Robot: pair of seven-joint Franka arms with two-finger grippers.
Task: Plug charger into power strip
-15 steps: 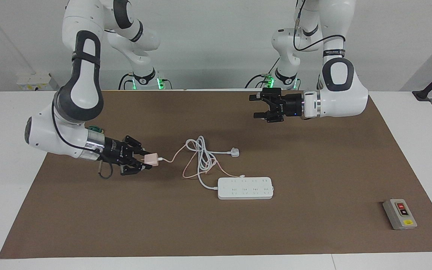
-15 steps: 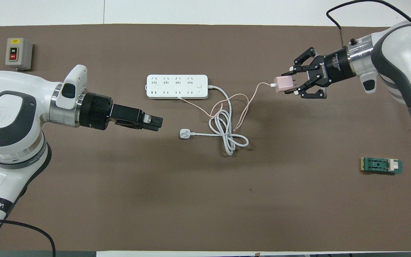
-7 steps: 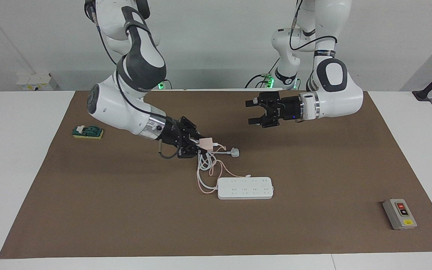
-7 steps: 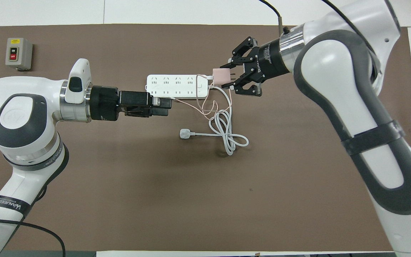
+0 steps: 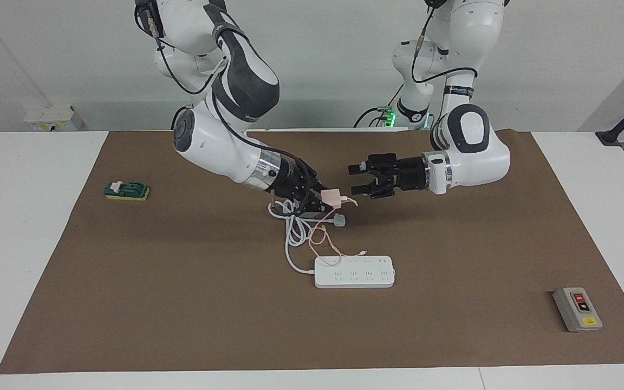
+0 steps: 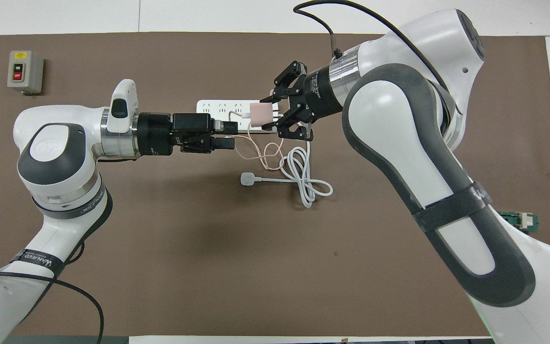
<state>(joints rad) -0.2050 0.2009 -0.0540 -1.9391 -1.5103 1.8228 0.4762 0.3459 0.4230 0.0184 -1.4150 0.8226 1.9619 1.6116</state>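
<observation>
The charger [image 5: 335, 197] [image 6: 259, 115], a small pale pink cube, is up in the air with my right gripper [image 5: 325, 200] [image 6: 269, 114] shut on it, above the power strip. Its thin pink cable [image 5: 320, 238] [image 6: 260, 155] hangs to the mat and loops toward the power strip [image 5: 354, 272] [image 6: 217, 106], a long white bar lying flat farther from the robots than the coiled white cord. My left gripper [image 5: 356, 180] [image 6: 229, 134] is open, level with the charger and facing it across a short gap. In the overhead view both hands cover part of the strip.
A white three-pin plug [image 5: 339, 220] [image 6: 248, 179] on a thick cord lies nearer the robots than the charger. A grey button box [image 5: 577, 309] [image 6: 25, 71] sits at the left arm's end. A small green part [image 5: 126, 190] [image 6: 518, 220] lies at the right arm's end.
My right gripper has carried the charger from the right arm's end to the middle, dragging the pink cable. My left gripper has moved in toward it, still open.
</observation>
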